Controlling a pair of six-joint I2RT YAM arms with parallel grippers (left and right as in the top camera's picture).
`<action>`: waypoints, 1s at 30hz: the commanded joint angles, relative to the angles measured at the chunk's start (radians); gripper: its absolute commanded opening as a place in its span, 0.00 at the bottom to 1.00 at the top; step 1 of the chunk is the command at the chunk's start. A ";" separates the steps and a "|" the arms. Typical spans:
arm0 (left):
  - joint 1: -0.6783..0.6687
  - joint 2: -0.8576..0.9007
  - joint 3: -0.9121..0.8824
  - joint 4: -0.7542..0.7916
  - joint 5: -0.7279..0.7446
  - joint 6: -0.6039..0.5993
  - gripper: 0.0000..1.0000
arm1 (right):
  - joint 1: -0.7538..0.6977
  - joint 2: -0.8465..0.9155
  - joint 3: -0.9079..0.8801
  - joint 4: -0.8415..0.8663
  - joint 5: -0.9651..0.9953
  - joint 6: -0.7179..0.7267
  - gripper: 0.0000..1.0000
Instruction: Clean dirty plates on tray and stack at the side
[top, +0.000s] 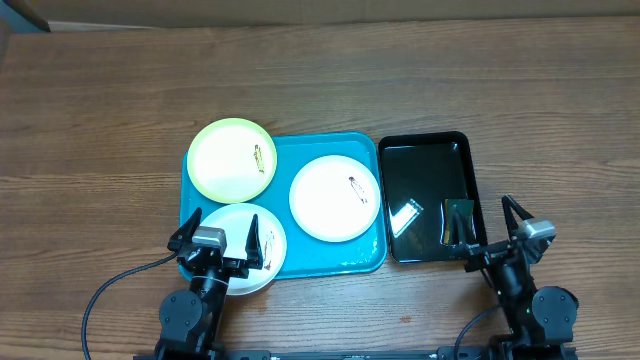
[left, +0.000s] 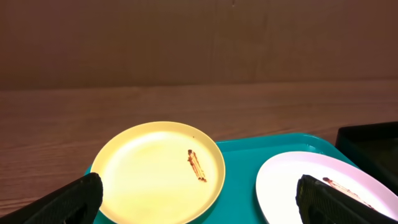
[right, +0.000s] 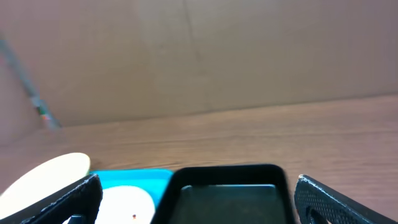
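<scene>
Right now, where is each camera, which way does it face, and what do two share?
Overhead: above the table, looking straight down on the turquoise tray and black tray; left gripper and right gripper, both open, at the bottom edge.
Left wrist: on the left arm, facing the back wall across the yellow-green plate; own fingertips in the bottom corners.
Right wrist: on the right arm, facing that wall across the black tray; own fingertips likewise.
Shared: both wrist views show the yellow-green plate.

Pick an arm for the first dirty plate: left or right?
Probably left. The left gripper, open, hangs over the near white plate on the turquoise tray; the right gripper, also open, sits by the black tray.
</scene>
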 joint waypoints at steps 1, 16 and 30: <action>-0.004 -0.008 -0.003 0.002 -0.002 0.014 1.00 | 0.006 -0.010 0.022 -0.014 -0.107 0.057 1.00; -0.004 -0.008 -0.003 0.002 -0.002 0.014 1.00 | 0.006 0.613 0.915 -0.709 -0.080 0.032 1.00; -0.004 -0.008 -0.003 0.002 -0.002 0.014 1.00 | 0.006 1.407 1.601 -1.386 -0.158 0.004 0.68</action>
